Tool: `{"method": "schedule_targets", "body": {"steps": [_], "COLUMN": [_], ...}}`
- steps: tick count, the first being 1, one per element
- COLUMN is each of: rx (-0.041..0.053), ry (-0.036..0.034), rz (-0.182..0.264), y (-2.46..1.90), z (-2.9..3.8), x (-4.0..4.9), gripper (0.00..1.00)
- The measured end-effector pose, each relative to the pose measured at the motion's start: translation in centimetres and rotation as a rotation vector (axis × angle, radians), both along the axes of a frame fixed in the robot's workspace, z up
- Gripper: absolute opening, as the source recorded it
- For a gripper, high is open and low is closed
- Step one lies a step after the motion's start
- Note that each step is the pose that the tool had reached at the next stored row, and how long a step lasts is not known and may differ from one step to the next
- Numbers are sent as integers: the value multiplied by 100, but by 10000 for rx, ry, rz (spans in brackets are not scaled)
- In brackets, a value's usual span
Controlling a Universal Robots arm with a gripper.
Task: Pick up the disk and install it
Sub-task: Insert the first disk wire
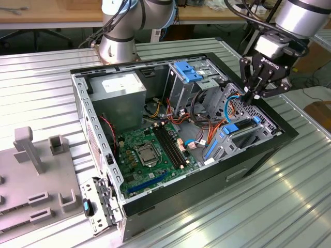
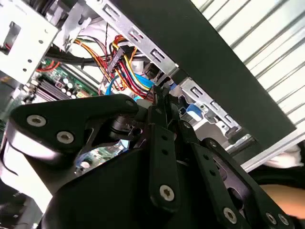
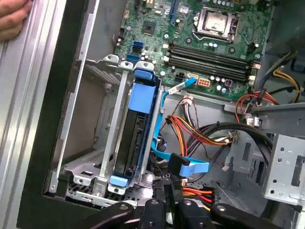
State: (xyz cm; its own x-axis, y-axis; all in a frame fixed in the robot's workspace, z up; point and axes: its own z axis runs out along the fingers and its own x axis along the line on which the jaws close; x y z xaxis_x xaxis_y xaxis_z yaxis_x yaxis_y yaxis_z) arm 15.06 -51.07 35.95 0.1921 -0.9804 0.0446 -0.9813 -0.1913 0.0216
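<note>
The disk (image 3: 136, 138) stands on edge in the drive cage at the case's front corner, a dark slab framed by its bright blue carrier (image 3: 143, 98). In the exterior view the carrier (image 1: 230, 127) shows inside the cage on that view's right. My gripper (image 1: 250, 96) hangs just above the cage's far end, fingers closed on the end of the blue data cable. In the first wrist view my gripper (image 3: 165, 191) sits close beside the carrier's end, holding the blue data cable (image 3: 190, 168). The second wrist view has the black fingers (image 2: 162, 138) nearly shut, near coloured wires.
The open case (image 1: 269, 144) holds a green motherboard (image 1: 150, 150), a grey power supply (image 1: 121, 90), a lighter-blue bracket (image 1: 187, 70) and bundles of wires (image 3: 205, 133). A hand (image 3: 12, 19) rests outside the case wall. A grey fixture (image 1: 36, 170) stands at the exterior view's left.
</note>
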Motion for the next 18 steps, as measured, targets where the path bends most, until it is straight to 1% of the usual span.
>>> {"method": "schedule_targets", "body": {"steps": [1,4,5,7,9,10,11,12,14,15,16,17,18], "rx": [-5,-25,-25,-26,-25,-27,-26,-26,-25,-25,-19,15,74], "ry": [-1,0,0,1,0,0,-1,0,1,2,4,9,18], "rz": [-198,-310,-413,-448,-449,-449,-472,-618,-1222,-1368,-1403,-1451,-1491], "y": [-4,-11,-11,-17,-42,-61,-89,-100,-100,-111,-121,-133,-141], "z": [-5,-10,-10,-10,-11,-9,-10,-10,-11,-11,-11,-11,-11], "x": [0,-4,-19,-59,-83,-89,-89,-89,-90,-90,-90,-90,-90], "gripper": [17,17,17,17,17,17,17,17,17,17,17,17,17]}}
